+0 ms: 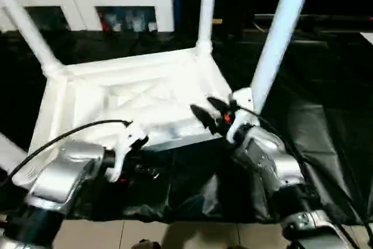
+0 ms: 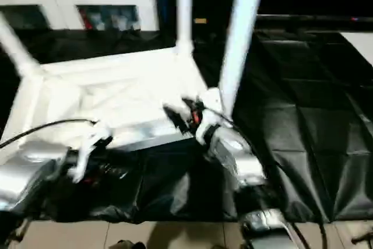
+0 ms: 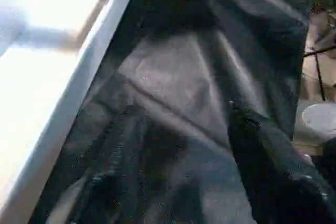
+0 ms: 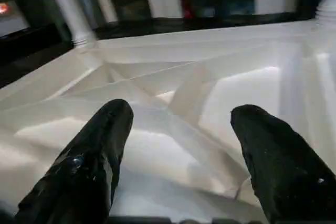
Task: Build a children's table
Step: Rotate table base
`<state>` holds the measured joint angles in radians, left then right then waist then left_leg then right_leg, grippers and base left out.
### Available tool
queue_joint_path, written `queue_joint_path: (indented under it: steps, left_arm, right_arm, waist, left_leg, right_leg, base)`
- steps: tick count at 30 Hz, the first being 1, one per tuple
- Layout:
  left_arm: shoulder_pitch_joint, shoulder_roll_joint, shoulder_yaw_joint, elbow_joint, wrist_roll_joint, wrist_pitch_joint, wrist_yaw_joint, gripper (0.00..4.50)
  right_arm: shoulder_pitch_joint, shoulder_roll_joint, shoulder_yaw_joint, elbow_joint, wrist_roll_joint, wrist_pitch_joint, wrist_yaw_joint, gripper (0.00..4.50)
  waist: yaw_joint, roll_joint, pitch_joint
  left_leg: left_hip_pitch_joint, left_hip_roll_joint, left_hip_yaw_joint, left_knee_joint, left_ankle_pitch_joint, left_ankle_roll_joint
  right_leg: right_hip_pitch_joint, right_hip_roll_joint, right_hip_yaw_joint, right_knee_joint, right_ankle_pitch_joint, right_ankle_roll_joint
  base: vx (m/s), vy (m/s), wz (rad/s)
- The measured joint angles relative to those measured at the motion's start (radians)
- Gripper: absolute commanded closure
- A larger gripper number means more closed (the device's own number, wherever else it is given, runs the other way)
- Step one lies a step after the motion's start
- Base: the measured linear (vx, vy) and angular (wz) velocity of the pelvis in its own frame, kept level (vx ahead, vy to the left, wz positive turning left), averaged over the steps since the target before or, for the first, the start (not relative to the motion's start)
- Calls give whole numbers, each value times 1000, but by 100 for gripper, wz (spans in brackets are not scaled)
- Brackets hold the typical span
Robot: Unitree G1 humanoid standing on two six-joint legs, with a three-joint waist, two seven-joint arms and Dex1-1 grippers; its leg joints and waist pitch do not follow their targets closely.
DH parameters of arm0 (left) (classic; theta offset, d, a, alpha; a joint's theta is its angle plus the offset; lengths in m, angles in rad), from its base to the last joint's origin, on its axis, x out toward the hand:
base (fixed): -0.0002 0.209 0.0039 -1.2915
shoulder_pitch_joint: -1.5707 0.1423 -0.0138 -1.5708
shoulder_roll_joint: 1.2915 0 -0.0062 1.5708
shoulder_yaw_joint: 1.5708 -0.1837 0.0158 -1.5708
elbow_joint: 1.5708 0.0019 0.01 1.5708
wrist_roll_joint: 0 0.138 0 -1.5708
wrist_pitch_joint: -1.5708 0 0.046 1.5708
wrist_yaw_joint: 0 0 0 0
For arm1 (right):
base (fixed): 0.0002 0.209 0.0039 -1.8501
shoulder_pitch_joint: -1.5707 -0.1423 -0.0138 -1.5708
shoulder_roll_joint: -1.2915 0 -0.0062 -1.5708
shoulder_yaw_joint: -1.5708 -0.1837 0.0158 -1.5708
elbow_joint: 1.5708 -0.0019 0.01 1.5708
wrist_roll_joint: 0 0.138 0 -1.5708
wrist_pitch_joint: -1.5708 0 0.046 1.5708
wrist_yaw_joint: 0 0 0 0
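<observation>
- Head camera view: the tabletop (image 1: 134, 94) is lying upside down on the black sheet (image 1: 326, 132), ribbed underside up, with legs (image 1: 280, 33) standing up from its corner sockets.
- Right gripper (image 4: 181, 129) is hovering just above the ribs near the near-right leg, fingers (image 4: 94, 150) partly spread, grasping nothing.
- Left gripper (image 1: 125, 144) is hanging at the tabletop's near edge; it is released, not clenched.
- Judgement: before pressing down, each leg wants checking for full seating; grip low by the flare, push straight along the socket, and steady the top against sliding.
</observation>
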<state>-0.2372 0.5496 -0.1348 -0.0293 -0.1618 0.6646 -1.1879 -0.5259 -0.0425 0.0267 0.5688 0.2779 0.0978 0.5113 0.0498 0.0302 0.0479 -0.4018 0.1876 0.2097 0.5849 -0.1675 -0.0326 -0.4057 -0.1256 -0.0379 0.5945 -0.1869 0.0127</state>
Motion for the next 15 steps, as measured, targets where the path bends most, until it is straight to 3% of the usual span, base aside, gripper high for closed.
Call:
queue_joint_path:
  steps: [2, 5, 9, 15]
  left_arm:
    - [12, 9, 3, -16, 9, 6, 14, 131]
    - [27, 17, 4, -16, 47, -16, 78, 118]
    - [24, 12, 7, -3, 72, -49, 137, 88]
    - [-8, -47, 10, 48, 108, -124, 270, 49]
  right_arm:
    - [-44, 13, -31, 68, 0, -25, -71, 105]
    - [-121, 20, -71, 181, -6, -86, -178, 105]
    - [-158, 1, -100, 251, -14, -146, -231, 105]
    - [-198, -95, -141, 364, -20, -199, -276, 105]
  waist:
    - [2, -8, 0]
    - [5, -13, 0]
    - [16, -15, -1]
    - [50, -16, 0]
  left_leg:
    - [0, 1, 0, 0, 1, -1]
    - [0, 2, -1, 0, 2, -3]
    - [0, 2, 0, 1, 2, -3]
    - [-1, 2, 1, 2, 2, -3]
  right_leg:
    - [0, 1, -1, 1, 0, 0]
    - [0, 2, -1, 1, 0, 0]
    - [2, 2, 0, 1, 0, 0]
    - [6, 2, 0, 2, 0, 0]
  base:
    - [0, 0, 0]
    - [0, 0, 0]
    - [0, 0, 0]
    - [0, 0, 0]
